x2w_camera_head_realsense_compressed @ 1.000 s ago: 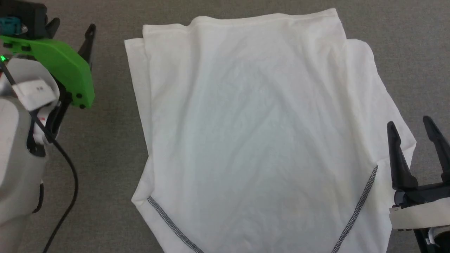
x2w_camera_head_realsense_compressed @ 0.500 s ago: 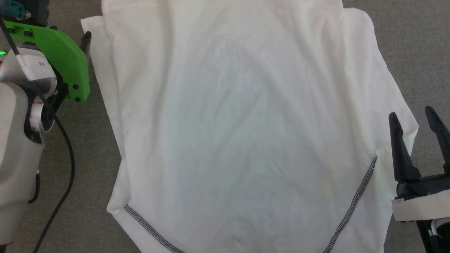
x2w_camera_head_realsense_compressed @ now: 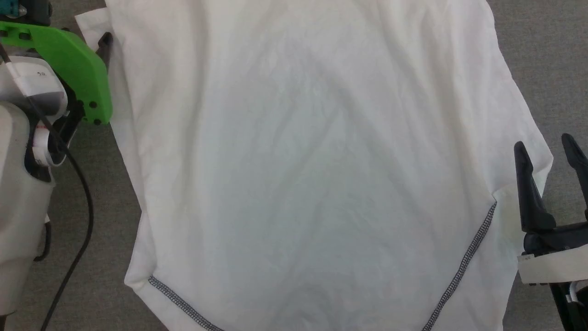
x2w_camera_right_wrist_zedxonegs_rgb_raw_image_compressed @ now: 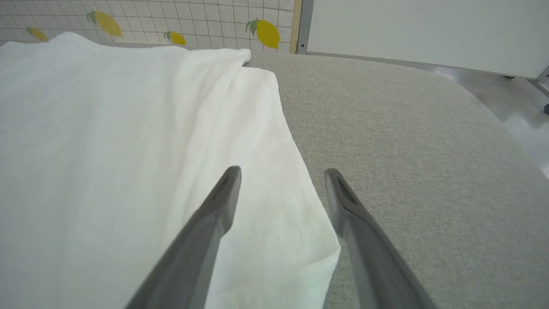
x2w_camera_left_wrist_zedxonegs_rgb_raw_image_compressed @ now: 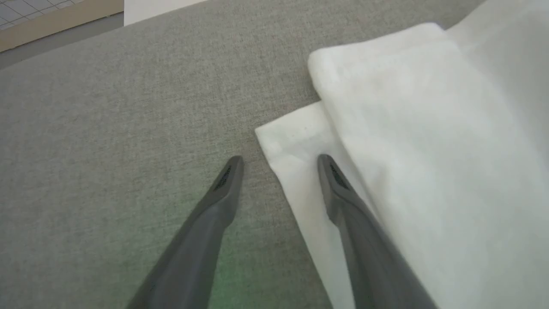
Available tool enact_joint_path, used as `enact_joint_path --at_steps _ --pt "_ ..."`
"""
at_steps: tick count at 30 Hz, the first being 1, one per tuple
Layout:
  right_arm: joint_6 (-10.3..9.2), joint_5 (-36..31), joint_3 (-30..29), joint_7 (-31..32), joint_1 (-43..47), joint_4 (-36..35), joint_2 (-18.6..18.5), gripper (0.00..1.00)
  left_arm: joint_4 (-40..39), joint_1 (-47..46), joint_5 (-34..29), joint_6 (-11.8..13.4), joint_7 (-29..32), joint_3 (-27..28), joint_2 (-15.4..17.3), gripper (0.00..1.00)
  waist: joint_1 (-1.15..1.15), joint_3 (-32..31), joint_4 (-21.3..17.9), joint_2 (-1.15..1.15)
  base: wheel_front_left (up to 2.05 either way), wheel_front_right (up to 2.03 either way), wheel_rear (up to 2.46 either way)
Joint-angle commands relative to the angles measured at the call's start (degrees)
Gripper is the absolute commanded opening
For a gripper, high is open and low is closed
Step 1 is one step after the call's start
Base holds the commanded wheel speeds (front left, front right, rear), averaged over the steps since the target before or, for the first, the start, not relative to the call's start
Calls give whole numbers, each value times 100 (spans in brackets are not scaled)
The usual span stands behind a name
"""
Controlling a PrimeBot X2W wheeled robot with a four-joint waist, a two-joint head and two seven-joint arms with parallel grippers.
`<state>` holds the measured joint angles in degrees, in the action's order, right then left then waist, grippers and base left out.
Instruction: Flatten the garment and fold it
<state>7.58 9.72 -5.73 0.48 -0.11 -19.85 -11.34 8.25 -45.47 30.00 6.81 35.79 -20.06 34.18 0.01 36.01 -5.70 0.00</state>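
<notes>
Table [x2w_camera_head_realsense_compressed: 542, 55] surface of grey weave is largely covered by the white garment [x2w_camera_head_realsense_compressed: 312, 161], which is spread flat and lightly wrinkled. The left gripper [x2w_camera_left_wrist_zedxonegs_rgb_raw_image_compressed: 279, 161] is held low at the garment's far left corner, its fingers parted and empty. One finger is set over the corner of the under-layer, the other over bare table. The right gripper [x2w_camera_right_wrist_zedxonegs_rgb_raw_image_compressed: 283, 171] is likewise spread and released, its fingers placed astride the garment's right edge. A grey stitched trim [x2w_camera_head_realsense_compressed: 464, 266] is seen nearby.

place: indoor room, home or lab unclear | grey cloth-covered table [x2w_camera_right_wrist_zedxonegs_rgb_raw_image_compressed: 407, 150] | lemon-print tiling [x2w_camera_right_wrist_zedxonegs_rgb_raw_image_compressed: 141, 17] at 11 o'clock | white panel [x2w_camera_right_wrist_zedxonegs_rgb_raw_image_compressed: 420, 34] at 1 o'clock | glossy floor [x2w_camera_right_wrist_zedxonegs_rgb_raw_image_compressed: 514, 107] at 3 o'clock
</notes>
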Motion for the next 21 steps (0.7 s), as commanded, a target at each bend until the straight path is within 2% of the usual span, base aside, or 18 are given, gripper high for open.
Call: enact_joint_path --at_steps 1,7,14,21 --pt "-9 46 -20 -37 -122 18 -6 100 100 57 93 -87 141 -108 -74 0 -1 32 3 0 0 0 0" --pt "-9 51 -37 -42 -165 82 -22 100 46 7 202 -162 4 -30 -64 0 -1 -39 81 0 0 0 0" --pt "-9 22 -21 -54 -151 190 11 100 107 131 298 -15 -635 313 -85 0 -1 -509 198 0 0 0 0" --pt "-9 -57 -42 -25 55 295 182 100 -60 750 607 -20 -886 772 284 0 -1 -1337 349 0 0 0 0"
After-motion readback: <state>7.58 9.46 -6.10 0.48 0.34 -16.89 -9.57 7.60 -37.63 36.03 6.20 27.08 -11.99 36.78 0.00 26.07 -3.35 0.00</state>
